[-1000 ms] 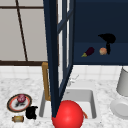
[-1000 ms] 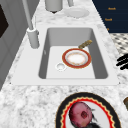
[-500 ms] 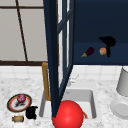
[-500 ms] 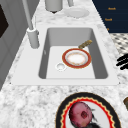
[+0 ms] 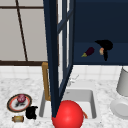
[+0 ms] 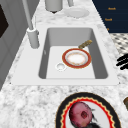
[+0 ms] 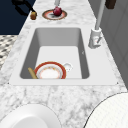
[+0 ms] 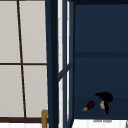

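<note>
1. The right hand (image 5: 105,46) floats high in the front view, well above the level of the left hand, palm uppermost and fingers pointing down.
2. Its fingers hang down close to something small, not gripping it.
3. The upper view shows the right hand (image 8: 105,98) in the same pose, low at the right.
4. The left hand (image 5: 31,112) hovers low at the left, compact and dark.
5. In the left side view its fingers (image 6: 123,61) reach in from the right edge, straight and spread.

we see the open cabinet door (image 5: 58,62) hiding part of the sink (image 5: 91,100); the right robot hand (image 5: 105,46) covers a small object (image 5: 101,51) too blurred to identify.
</note>
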